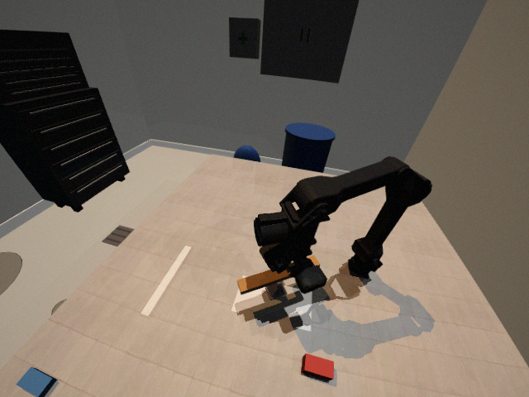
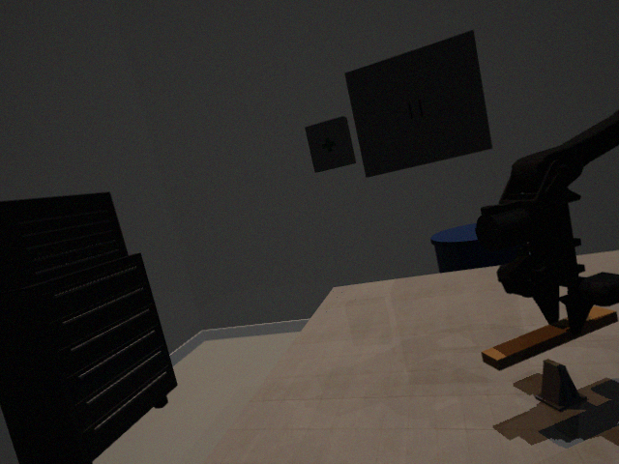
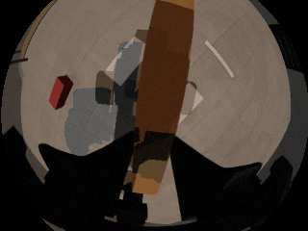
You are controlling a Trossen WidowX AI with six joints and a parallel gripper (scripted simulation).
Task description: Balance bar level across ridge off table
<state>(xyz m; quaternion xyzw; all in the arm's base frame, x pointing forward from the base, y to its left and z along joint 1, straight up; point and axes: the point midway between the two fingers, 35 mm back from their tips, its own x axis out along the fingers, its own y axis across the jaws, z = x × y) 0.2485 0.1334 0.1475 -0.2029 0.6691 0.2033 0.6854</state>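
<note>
Bar (image 1: 264, 279) (image 2: 532, 344) (image 3: 165, 72) was clamped in the claw (image 1: 294, 270) (image 2: 565, 328) (image 3: 153, 138), held above the ridge (image 1: 274, 290) (image 2: 554, 384). A gap was seen between bar and ridge.

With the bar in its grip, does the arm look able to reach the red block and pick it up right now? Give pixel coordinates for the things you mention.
Probably not: the end effector (image 1: 294, 273) (image 2: 565, 327) (image 3: 153, 138) is shut on the orange bar (image 1: 260, 280) (image 2: 529, 344) (image 3: 166, 72), leaving no free grip for the red block (image 1: 317, 366) (image 3: 60, 92).

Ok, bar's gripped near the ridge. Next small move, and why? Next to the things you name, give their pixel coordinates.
Probably ease the bar (image 1: 262, 280) (image 2: 532, 344) (image 3: 164, 72) down toward the ridge (image 1: 275, 291) (image 2: 554, 382), tool (image 1: 294, 273) (image 2: 566, 327) (image 3: 153, 138) shut: the exterior view shows it held above the ridge's top edge, a gap between.
</note>
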